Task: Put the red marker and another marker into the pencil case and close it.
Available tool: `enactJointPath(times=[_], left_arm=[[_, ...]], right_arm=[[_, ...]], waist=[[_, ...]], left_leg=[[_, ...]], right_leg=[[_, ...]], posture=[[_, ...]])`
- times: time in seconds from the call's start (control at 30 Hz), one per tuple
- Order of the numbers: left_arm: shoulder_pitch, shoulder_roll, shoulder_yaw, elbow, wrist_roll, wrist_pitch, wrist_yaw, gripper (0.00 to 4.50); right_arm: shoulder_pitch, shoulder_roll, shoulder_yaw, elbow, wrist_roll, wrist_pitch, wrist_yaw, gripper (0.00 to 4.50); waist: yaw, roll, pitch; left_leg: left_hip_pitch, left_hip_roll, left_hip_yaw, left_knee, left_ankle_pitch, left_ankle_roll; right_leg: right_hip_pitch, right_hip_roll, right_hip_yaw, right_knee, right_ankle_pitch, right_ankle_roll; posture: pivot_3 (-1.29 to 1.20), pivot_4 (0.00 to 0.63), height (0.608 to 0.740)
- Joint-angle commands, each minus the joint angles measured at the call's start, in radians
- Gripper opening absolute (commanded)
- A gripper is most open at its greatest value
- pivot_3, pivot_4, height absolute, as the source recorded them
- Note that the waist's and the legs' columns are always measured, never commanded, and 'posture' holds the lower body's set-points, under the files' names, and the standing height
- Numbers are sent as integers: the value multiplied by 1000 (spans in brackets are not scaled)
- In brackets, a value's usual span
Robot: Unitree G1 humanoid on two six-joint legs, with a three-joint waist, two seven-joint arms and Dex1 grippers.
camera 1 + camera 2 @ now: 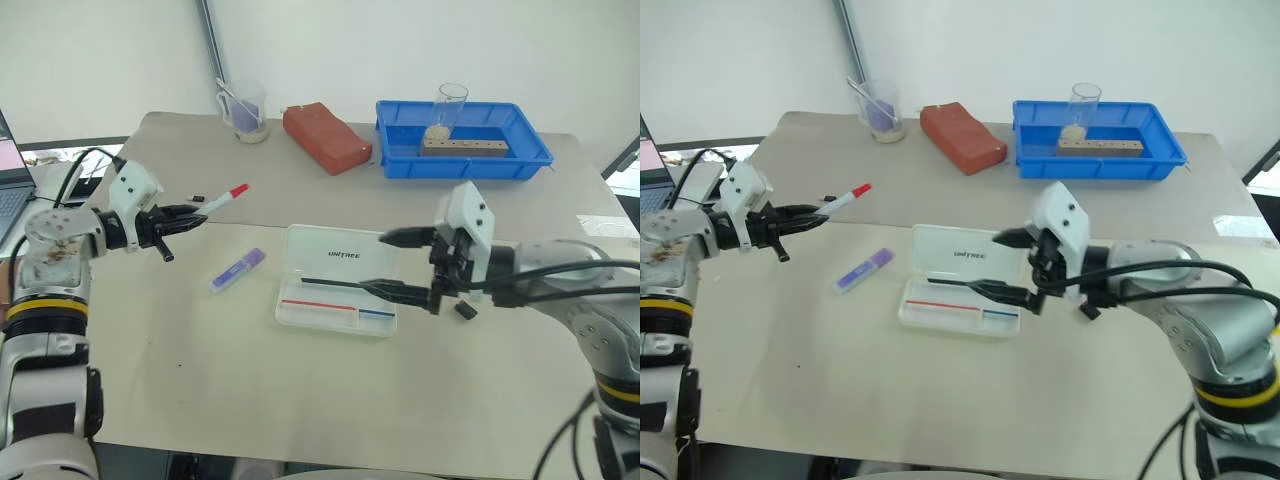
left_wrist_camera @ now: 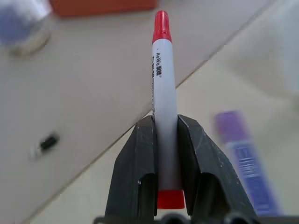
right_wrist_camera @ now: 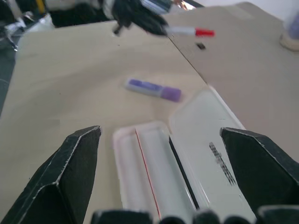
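Left hand (image 1: pixel 190 219) grips the red marker (image 1: pixel 222 198) above the worktop; right hand (image 1: pixel 400 263) stands wide. Purple highlighter (image 1: pixel 237 270) lies outside the open pencil case (image 1: pixel 338 280); loading and closing remain.

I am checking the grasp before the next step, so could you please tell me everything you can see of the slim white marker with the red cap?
The slim white-barrelled red marker has a red cap, a red end and small dark print along its smooth, plastic-looking barrel. The left gripper is shut on its rear part, with a black finger on either side. It is held clear above the beige table, cap pointing away from the gripper.
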Motion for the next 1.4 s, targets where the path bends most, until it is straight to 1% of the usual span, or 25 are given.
enactJointPath(times=[0.03, 0.13, 0.2, 0.3, 0.4, 0.5, 0.6, 0.7, 0.8, 0.87, 0.93, 0.97, 1.0, 1.03, 1.1, 1.13, 1.17, 1.23, 1.4], left_arm=[[46, 44, -62, -370, -110, 165, -100, 193], [56, 40, -108, -521, -151, 244, -114, 193], [56, 3, -164, -545, -117, 184, -115, 193], [39, -117, -289, -469, -12, 74, -67, 193], [21, -201, -349, -354, 71, -44, -28, 193], [-3, -277, -385, -219, 113, -131, -14, 193], [-18, -302, -405, -124, 147, -210, -30, 193], [-24, -308, -415, -78, 159, -250, -52, 193], [-27, -320, -431, -9, 201, -327, -41, 193], [-31, -335, -429, 21, 203, -344, -39, 193], [-39, -347, -424, 36, 205, -356, -39, 1244], [-42, -350, -420, 37, 203, -358, -43, 1523], [-44, -352, -417, 37, 201, -360, -45, 1902], [-47, -353, -413, 34, 198, -361, -45, 2586], [-48, -354, -406, 25, 193, -357, -46, 3330], [-48, -352, -401, 17, 188, -352, -47, 3923], [-48, -348, -395, 11, 185, -349, -45, 4393], [-46, -323, -369, -34, 167, -317, -46, 4457], [-19, -222, -225, -231, 65, -73, 5, 4457]], right_arm=[[66, -36, -58, -48, -20, -51, 22, 4500], [99, -46, -69, -51, -24, -60, 21, 4500], [117, -48, -74, -59, -24, -60, 18, 4500], [147, -43, -81, -80, -20, -54, 1, 4500], [171, -35, -85, -96, -19, -49, -17, 4500], [202, -17, -70, -107, -33, -50, -45, 4500], [225, -6, -53, -120, -46, -55, -61, 4500], [233, -2, -49, -131, -48, -53, -71, 4500], [245, -1, -53, -141, -46, -52, -77, 4500], [253, -1, -56, -144, -47, -53, -82, 4500], [262, -1, -58, -146, -50, -58, -83, 4500], [265, 0, -58, -146, -51, -59, -84, 4500], [266, 1, -58, -147, -51, -60, -85, 4500], [268, 1, -57, -146, -52, -62, -84, 4500], [272, 1, -57, -145, -54, -66, -82, 4500], [273, 0, -55, -142, -56, -70, -80, 4500], [274, 0, -52, -140, -60, -74, -78, 4500], [271, -1, -49, -134, -61, -81, -71, 4500], [200, 11, -30, -113, -49, -85, -48, 4500]], waist=[[-1, 2, -1], [-6, 4, -3], [-7, 5, -3], [-2, 6, -3], [-2, 3, -2], [-2, 2, -2], [-3, 2, -2], [-6, 3, -2], [-5, 3, -2], [-2, 3, -2], [0, 2, -2], [0, 2, -2], [0, 2, -2], [-1, 3, -2], [-3, 3, -2], [-3, 3, -2], [-4, 3, -2], [-4, 3, -2], [-12, 3, -2]], left_leg=[[0, 0, 0, 0, 0, 0], [3, -1, 0, 0, 0, 0], [5, 0, -1, 0, 0, 0], [6, -1, -2, 1, 0, 1], [5, -2, -3, 1, 0, 1], [4, -2, -3, 3, 0, 1], [5, -2, -4, 3, 0, 1], [5, -2, -4, 2, 0, 1], [5, -2, -4, 2, 0, 1], [5, -2, -4, 2, 0, 1], [4, -2, -4, 2, 0, 1], [4, -2, -4, 3, 0, 1], [4, -2, -4, 3, 0, 1], [4, -2, -4, 3, 0, 1], [5, -2, -4, 3, 0, 1], [5, -2, -4, 3, 0, 1], [5, -2, -5, 2, 0, 1], [5, -2, -5, 2, 0, 1], [5, -1, -5, 2, 0, 1]], right_leg=[[0, 0, 0, 0, 0, 0], [2, 0, 2, 0, 0, 0], [2, 3, 3, 0, 0, 1], [4, 4, 4, -1, 0, 1], [5, 4, 4, -3, 0, 0], [6, 4, 4, -4, 0, 0], [6, 4, 4, -3, 0, 1], [6, 4, 4, -3, 0, 1], [6, 4, 4, -3, 0, 1], [6, 4, 4, -3, 0, 1], [7, 4, 4, -4, 0, 1], [7, 4, 4, -4, 0, 1], [7, 4, 3, -4, 0, 1], [7, 4, 3, -4, 0, 1], [7, 4, 3, -4, 0, 1], [7, 4, 3, -3, 0, 1], [7, 4, 3, -3, 0, 1], [7, 4, 3, -3, 0, 1], [7, 6, 4, -3, 0, 1]], posture=[[0, 150, 740], [0, 150, 740], [0, 150, 740], [0, 150, 740], [0, 150, 740], [0, 150, 740], [0, 150, 740], [0, 150, 740], [0, 150, 740], [0, 150, 740], [0, 150, 740], [0, 150, 740], [0, 150, 740], [0, 150, 740], [0, 150, 740], [0, 150, 740], [0, 150, 740], [0, 150, 740], [0, 150, 740]])
